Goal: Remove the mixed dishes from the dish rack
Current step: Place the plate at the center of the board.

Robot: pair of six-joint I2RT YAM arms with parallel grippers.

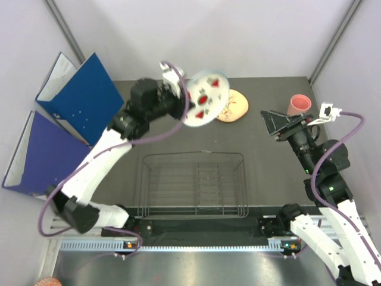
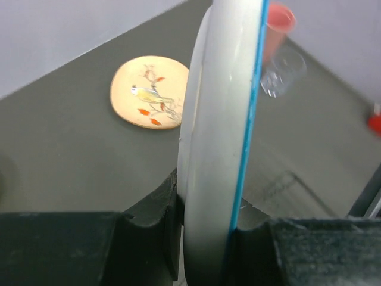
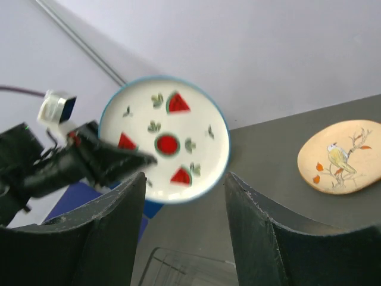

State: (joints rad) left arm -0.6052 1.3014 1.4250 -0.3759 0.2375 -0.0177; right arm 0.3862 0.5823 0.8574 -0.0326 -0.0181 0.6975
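Left gripper, clamped on the rim of the white plate, holds it tilted at 12 o'clock from the dish rack, the tan plate flat at its 3 o'clock; right gripper hangs with jaws apart

Overhead, two wrists; common white plate

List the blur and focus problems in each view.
Top external: the white plate is smeared by motion. Left wrist: that plate's rim looms soft in the foreground, the glass tumbler behind is hazy. Right wrist: the plate's watermelon marks are blurred by motion.
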